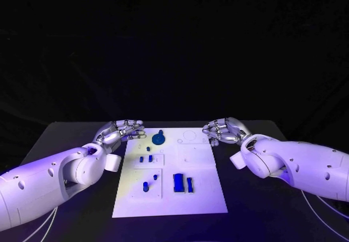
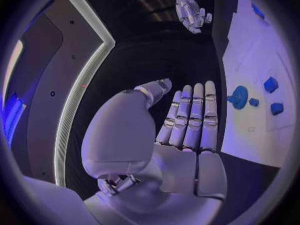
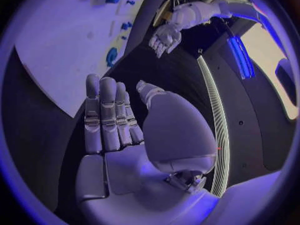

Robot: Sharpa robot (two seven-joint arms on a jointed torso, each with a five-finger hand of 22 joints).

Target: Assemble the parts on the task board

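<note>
Two hands hover empty: left hand (image 1: pixel 121 130) and right hand (image 1: pixel 224 130), fingers partly curled, flank the far end of the task board (image 1: pixel 200 199). Blue parts (image 1: pixel 179 182) lie on the board, mid-desk (image 1: pixel 269 212).

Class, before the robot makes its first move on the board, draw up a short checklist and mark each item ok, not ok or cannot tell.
1. Left hand holds nothing, fingers apart: ok.
2. Right hand holds nothing: ok.
3. Both hands are off the board, one at each far corner: ok.
4. Round blue part lies unobstructed on the board: ok.
5. Long blue part lies unobstructed: ok.
6. Which slot fits which part: cannot tell.
</note>
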